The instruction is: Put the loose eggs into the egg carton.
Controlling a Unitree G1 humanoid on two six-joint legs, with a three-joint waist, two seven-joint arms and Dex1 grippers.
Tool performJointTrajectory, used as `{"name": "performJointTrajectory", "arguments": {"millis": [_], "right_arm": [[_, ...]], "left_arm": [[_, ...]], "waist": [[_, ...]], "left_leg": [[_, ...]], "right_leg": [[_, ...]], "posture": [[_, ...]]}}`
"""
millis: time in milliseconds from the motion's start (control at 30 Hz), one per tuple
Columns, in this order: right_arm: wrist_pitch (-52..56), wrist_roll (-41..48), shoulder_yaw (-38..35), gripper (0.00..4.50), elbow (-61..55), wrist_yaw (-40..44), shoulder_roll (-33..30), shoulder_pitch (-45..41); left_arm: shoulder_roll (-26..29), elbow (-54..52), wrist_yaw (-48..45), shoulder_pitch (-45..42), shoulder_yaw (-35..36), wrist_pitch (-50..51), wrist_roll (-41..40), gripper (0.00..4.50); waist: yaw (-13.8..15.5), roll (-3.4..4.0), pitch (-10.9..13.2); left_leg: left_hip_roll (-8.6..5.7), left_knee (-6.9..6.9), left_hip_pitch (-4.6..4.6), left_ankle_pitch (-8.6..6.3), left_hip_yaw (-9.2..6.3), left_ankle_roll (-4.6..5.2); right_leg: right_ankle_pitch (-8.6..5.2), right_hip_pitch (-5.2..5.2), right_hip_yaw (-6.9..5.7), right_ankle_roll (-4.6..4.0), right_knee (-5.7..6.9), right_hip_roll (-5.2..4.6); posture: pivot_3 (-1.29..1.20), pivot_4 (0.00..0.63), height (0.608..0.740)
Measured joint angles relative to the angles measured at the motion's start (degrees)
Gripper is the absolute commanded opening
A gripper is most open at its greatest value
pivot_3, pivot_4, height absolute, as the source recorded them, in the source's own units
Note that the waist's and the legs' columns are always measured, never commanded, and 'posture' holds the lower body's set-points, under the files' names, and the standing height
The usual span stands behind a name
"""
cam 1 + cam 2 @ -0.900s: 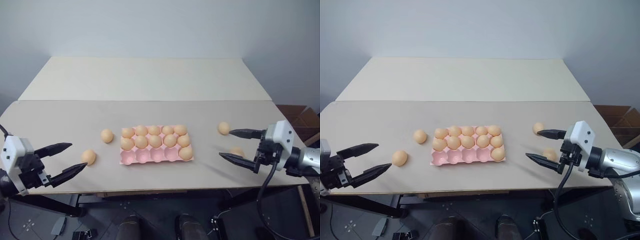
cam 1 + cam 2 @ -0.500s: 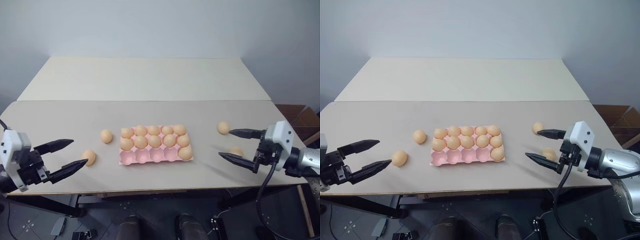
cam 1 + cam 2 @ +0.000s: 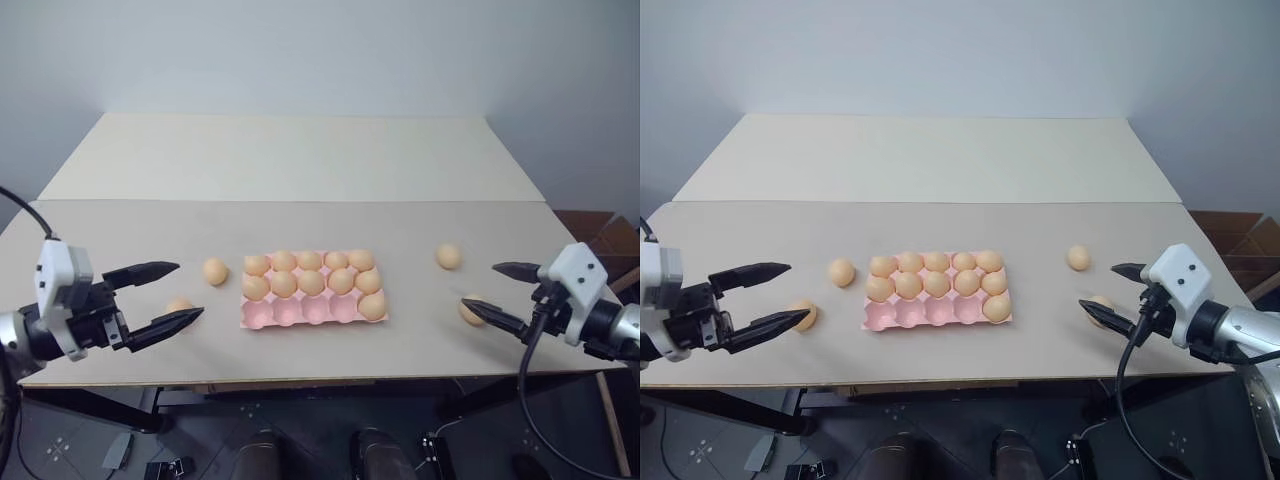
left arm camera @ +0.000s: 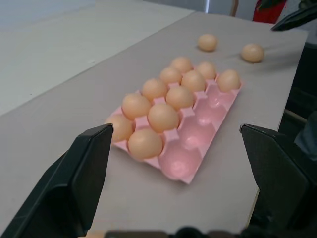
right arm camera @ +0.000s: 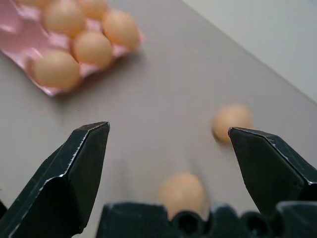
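Pale orange-tan against the beige table [image 3: 300,170]: counted four loose eggs [image 3: 841,271], two on each side of the egg carton [image 3: 262,316].

Found the near left egg [image 3: 178,304] on the table below the left gripper's widely spread fingers and partly hidden behind the lower one. Placed the far left egg [image 3: 214,271] a little farther up the table, between that gripper and the carton's left edge, touching neither.

Found the near right egg [image 3: 472,308] below the tip of the right gripper's [image 3: 478,286] lower finger, not touching it. Jaws there also spread wide. Seen along the right wrist, sat low between the two fingers, close in, too blurred to read its long axis. Placed the far right egg [image 3: 448,257] farther up the table, well apart from the fingers and from the carton.

Judged each arm nearer to its own pair, with the near egg on each side still well below the open gripper, so a move down and a lining up needed before the close.

Counted eleven eggs seated in the carton: back and middle rows full, front row filled at its right end alone. Noted four empty cups [image 4: 181,158] along the front row, the side nearest the robot, one for each loose egg.
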Motion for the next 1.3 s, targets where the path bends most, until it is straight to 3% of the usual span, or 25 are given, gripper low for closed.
{"name": "performJointTrajectory", "arguments": {"millis": [233, 400, 500, 667, 733, 933, 1067, 1300], "right_arm": [[5.3, -4.8, 6.4, 4.50, 7.6, -9.1, 5.4, -4.7], [5.9, -7.4, 10.1, 4.50, 14.2, -11.1, 7.5, -8.8], [5.9, -8.7, 11.5, 3.96, 18.0, -12.1, 9.2, -11.1], [6.2, -8.7, 11.7, 2.20, 18.5, -12.9, 10.8, -12.5], [7.6, -8.4, 11.7, 1.87, 16.0, -12.9, 10.8, -12.5], [13.1, -5.0, 12.6, 1.87, 1.0, -13.6, 12.8, -16.0], [17.2, -1.5, 20.4, 1.87, -7.6, -14.3, 18.3, -21.0], [20.4, -2.3, 33.0, 1.87, -8.0, -16.8, 24.6, -26.4]], "left_arm": [[0.0, 0.5, -0.2, -0.7, -1.7, 0.0, 0.0, 4.46], [0.0, 0.7, -0.4, -0.6, -1.6, 0.0, -0.1, 4.46], [0.0, 0.7, -0.4, -0.6, -1.6, 0.0, -0.1, 4.50], [0.3, 0.7, -0.3, -0.5, -1.2, 0.0, -0.1, 4.50], [0.3, 0.7, -0.3, -0.2, -0.8, 0.0, -0.1, 4.50], [0.3, 0.4, -0.1, 0.6, -0.6, 0.0, 0.0, 4.50], [0.3, -0.2, 0.0, 1.1, -0.1, 0.0, -0.1, 4.50], [0.2, -0.8, 0.5, 1.9, 0.3, 0.0, -0.1, 4.50]], "waist": [[-0.9, 0.01, 0.0], [-1.0, 0.02, 0.0], [-1.2, 0.01, 0.0], [-1.2, 0.03, 0.0], [-1.2, 0.06, 0.0], [-1.5, 0.08, 0.1], [-1.4, 0.09, 0.1], [-0.9, 0.10, 0.1]], "left_leg": [[0.00, -0.01, -0.03, 0.00, 0.00, 0.01], [-0.02, -0.01, -0.06, 0.00, -0.02, 0.01], [-0.02, -0.01, -0.06, 0.00, -0.03, 0.01], [-0.01, -0.01, -0.06, 0.00, -0.04, 0.01], [-0.01, -0.01, -0.07, 0.00, -0.03, 0.01], [0.08, -0.02, -0.02, 0.00, -0.06, 0.01], [0.12, -0.05, -0.03, 0.00, -0.14, 0.00], [-0.03, -0.05, -0.15, 0.00, -0.09, 0.00]], "right_leg": [[0.01, -0.04, 0.03, 0.00, 0.03, 0.05], [0.05, -0.03, 0.04, -0.04, 0.01, 0.04], [0.06, -0.03, 0.02, -0.04, 0.01, 0.05], [0.13, -0.03, 0.02, 0.08, 0.03, 0.05], [0.14, -0.04, 0.03, 0.09, 0.02, 0.04], [0.14, -0.06, 0.03, 0.18, 0.05, 0.13], [0.14, -0.09, -0.04, 0.12, 0.11, 0.18], [0.15, -0.10, -0.06, 0.03, -0.04, -0.03]], "posture": [[0.00, 0.150, 0.740], [0.00, 0.150, 0.740], [0.00, 0.150, 0.740], [0.00, 0.150, 0.740], [0.00, 0.150, 0.740], [0.00, 0.150, 0.740], [0.00, 0.150, 0.740], [0.00, 0.150, 0.740]]}}
